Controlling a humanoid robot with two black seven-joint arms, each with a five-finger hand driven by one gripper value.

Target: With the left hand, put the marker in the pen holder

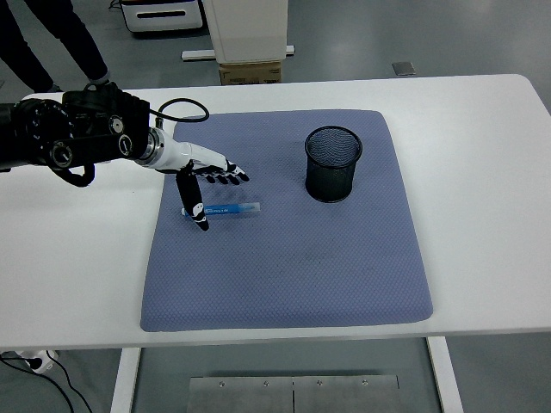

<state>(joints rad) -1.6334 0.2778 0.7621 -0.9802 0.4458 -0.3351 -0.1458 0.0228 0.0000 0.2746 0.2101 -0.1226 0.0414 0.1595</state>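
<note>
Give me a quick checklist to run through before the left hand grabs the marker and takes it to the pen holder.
1. Marker reachable: ok, it lies flat on the blue mat, left of centre.
2. Left hand ready to grasp: ok, fingers spread, holding nothing, thumb pointing down at the marker's left end.
3. Hand centred over the marker: not ok, it sits over the left end, not the middle.
4. Pen holder ready: ok, upright on the mat, opening facing up; whether anything is inside, cannot tell.
5. Path from marker to pen holder: ok, only bare mat lies between them.
6. Right hand out of the way: ok, not in view.
</note>
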